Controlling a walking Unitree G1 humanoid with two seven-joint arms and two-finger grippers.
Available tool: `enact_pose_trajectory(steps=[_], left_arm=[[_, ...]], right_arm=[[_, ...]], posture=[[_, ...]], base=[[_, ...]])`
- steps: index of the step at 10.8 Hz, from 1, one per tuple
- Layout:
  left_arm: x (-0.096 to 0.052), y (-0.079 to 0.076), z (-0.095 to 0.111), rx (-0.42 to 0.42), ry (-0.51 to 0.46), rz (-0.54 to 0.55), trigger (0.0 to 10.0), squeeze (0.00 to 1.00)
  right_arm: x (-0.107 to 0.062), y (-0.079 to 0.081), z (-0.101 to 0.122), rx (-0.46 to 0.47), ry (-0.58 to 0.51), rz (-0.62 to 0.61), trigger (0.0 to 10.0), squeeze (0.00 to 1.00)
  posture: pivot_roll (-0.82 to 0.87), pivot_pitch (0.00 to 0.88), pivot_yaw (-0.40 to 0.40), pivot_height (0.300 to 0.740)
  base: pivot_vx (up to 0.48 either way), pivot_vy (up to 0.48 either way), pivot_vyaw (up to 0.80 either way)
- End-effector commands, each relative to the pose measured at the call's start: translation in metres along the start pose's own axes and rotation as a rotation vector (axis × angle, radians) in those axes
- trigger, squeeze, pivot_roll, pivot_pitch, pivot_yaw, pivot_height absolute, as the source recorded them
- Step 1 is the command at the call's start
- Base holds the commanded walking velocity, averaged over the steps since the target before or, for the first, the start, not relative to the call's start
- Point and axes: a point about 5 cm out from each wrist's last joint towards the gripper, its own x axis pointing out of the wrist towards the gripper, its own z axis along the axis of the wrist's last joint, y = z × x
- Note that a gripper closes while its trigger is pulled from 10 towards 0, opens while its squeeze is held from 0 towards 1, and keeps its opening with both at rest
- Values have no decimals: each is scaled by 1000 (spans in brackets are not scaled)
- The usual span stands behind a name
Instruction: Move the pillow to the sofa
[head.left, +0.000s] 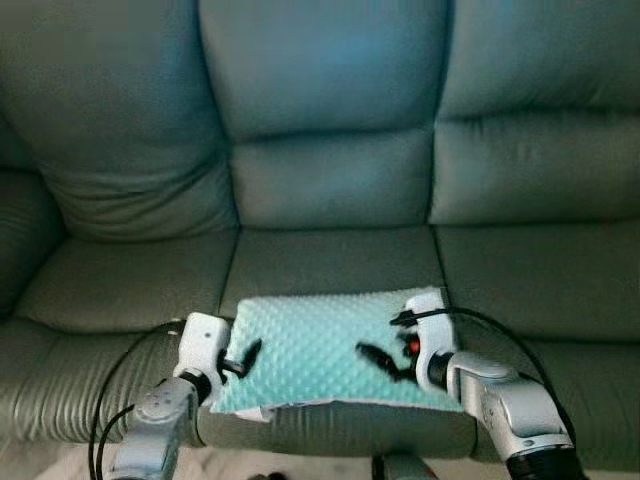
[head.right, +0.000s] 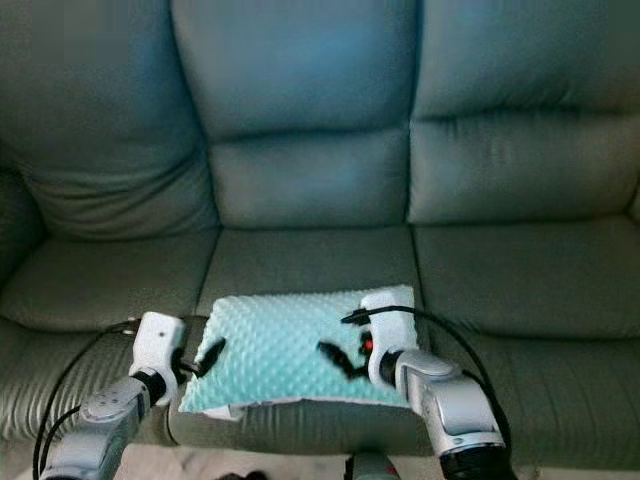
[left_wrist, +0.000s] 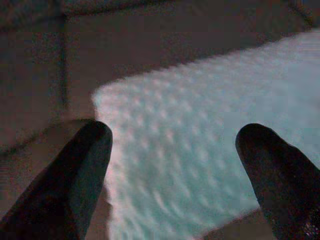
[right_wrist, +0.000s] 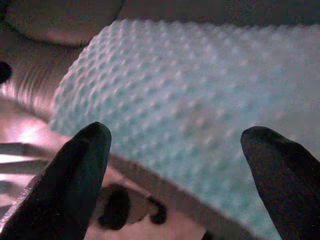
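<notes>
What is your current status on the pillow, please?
Left gripper and right gripper both open, over the pillow's ends. Pillow lying flat on sofa middle seat, front edge. Nothing in the way.

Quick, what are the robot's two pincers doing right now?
Left pincer: open, at the pillow's left edge, holding nothing.
Right pincer: open, above the pillow's right side, holding nothing.
</notes>
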Motion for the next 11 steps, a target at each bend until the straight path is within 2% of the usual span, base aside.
enact_pose_trajectory(steps=[1,2,3,5,6,7,8,9,10,11], left_arm=[[-5,-5,-8,-5,71,-63,10000,1000],[-6,-12,-10,-4,101,-112,10000,1000],[-6,-19,-18,23,164,-157,10000,1000],[-7,-30,-33,16,279,-230,10000,988],[-10,-35,-40,31,329,-270,10000,851],[-9,-37,-43,12,341,-277,10000,718],[-6,-38,-48,0,371,-286,10000,451],[-4,-35,-57,-18,414,-271,10000,396],[-5,-32,-61,-19,433,-259,10000,400],[-10,-26,-65,-31,445,-239,10000,400]], right_arm=[[-3,5,0,56,25,22,10000,863],[-5,8,-2,90,50,44,10000,302],[-6,9,-9,184,92,49,10000,0],[-3,2,-20,341,129,25,10000,0],[-5,-2,-34,405,173,29,10000,0],[-4,-7,-45,406,200,7,10000,0],[-2,-18,-64,381,239,-40,10000,0],[2,-17,-77,358,271,-32,10000,0],[3,-16,-82,370,285,-25,10000,0],[3,-17,-93,338,315,-36,10000,0]], posture=[[-280,93,97,740],[-279,92,95,740],[-281,90,94,740],[-276,102,93,740],[-274,118,98,740],[-269,125,101,740],[-262,137,105,740],[-253,152,112,740],[-248,161,116,740],[-239,172,119,740]], base=[[0,0,0],[0,0,0],[0,0,0],[0,0,0],[0,0,0],[0,0,0],[0,0,0],[0,0,0],[0,0,0],[0,0,0]])
